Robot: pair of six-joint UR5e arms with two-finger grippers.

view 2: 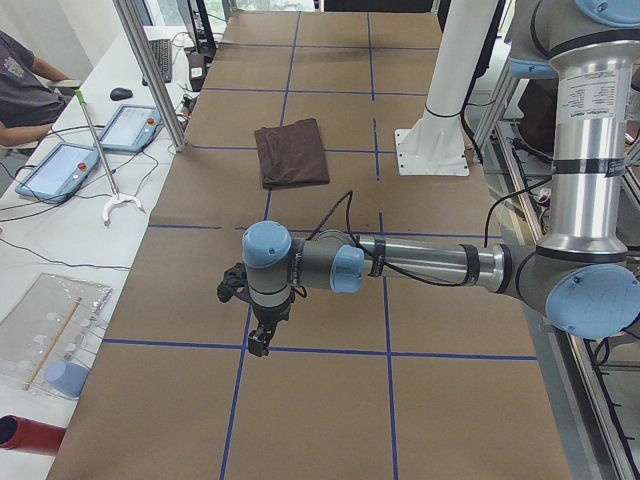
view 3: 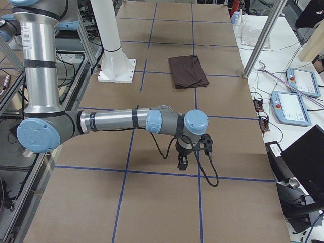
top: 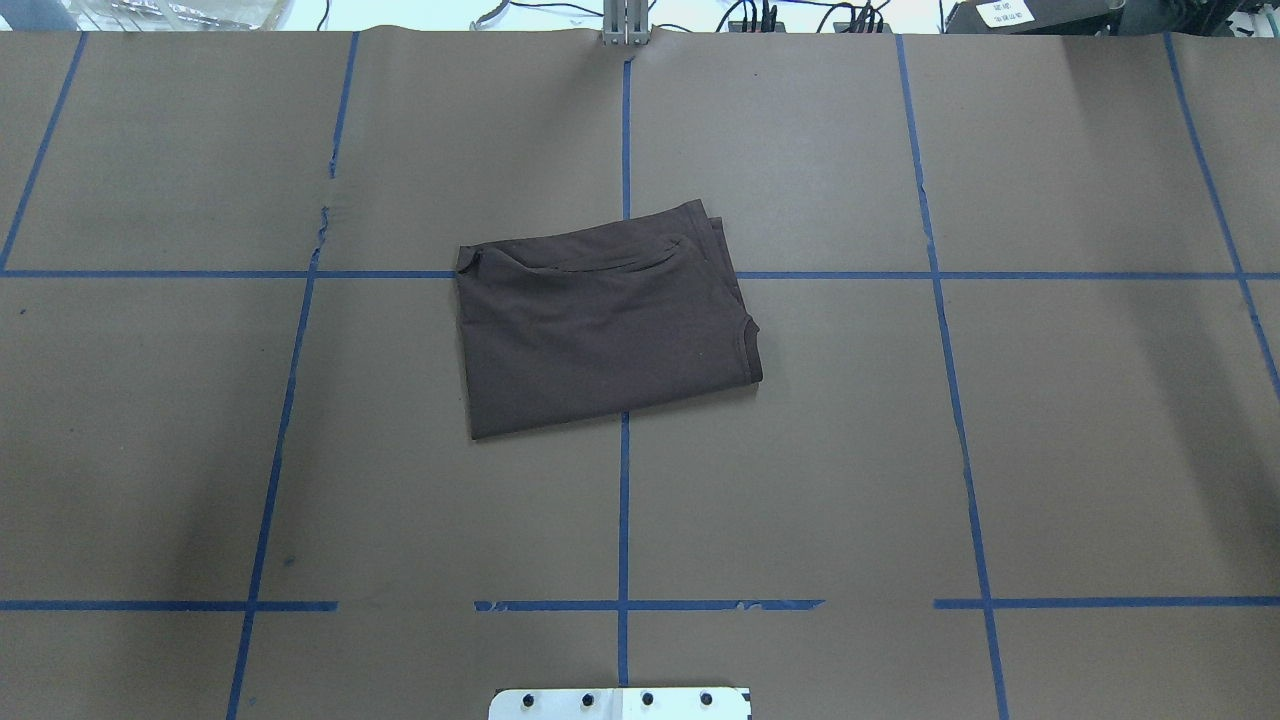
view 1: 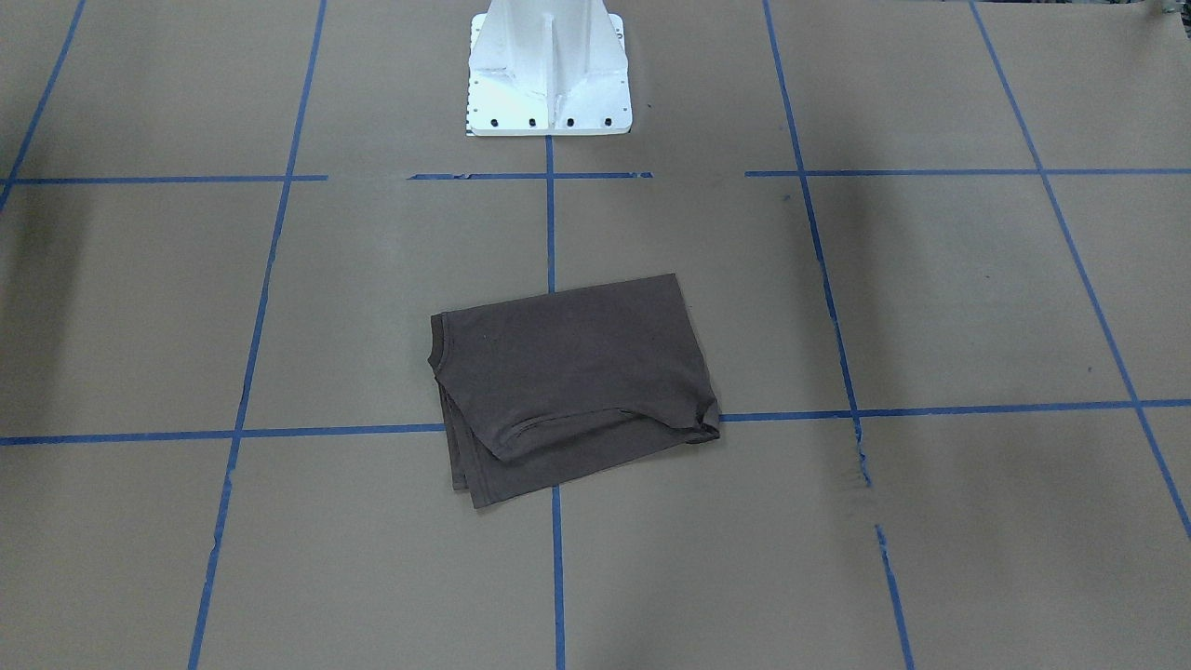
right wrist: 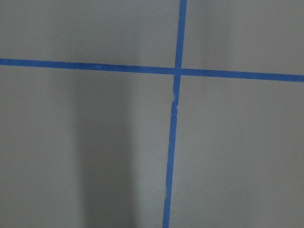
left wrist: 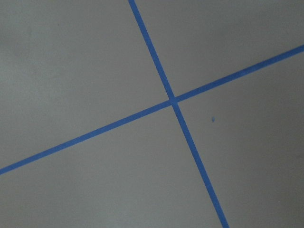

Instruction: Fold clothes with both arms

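The dark grey-brown T-shirt (view 1: 568, 381) lies folded into a compact rectangle near the middle of the brown paper table, also in the overhead view (top: 600, 330) and both side views (view 2: 292, 152) (view 3: 188, 71). Its ribbed collar edge shows at one side. My left gripper (view 2: 258, 342) hangs well above the paper, far from the shirt at the table's left end. My right gripper (view 3: 182, 163) hangs well above the paper at the right end. I cannot tell whether either is open or shut. Both wrist views show only paper and blue tape.
The white pedestal (view 1: 549, 74) stands behind the shirt. Blue tape lines (top: 624, 500) grid the paper. Metal posts (view 2: 150, 70) (view 3: 263, 35) and a side bench with tablets (view 2: 60, 170) (view 3: 293, 101) border the far edge. A seated person (view 2: 20, 90) is at that bench.
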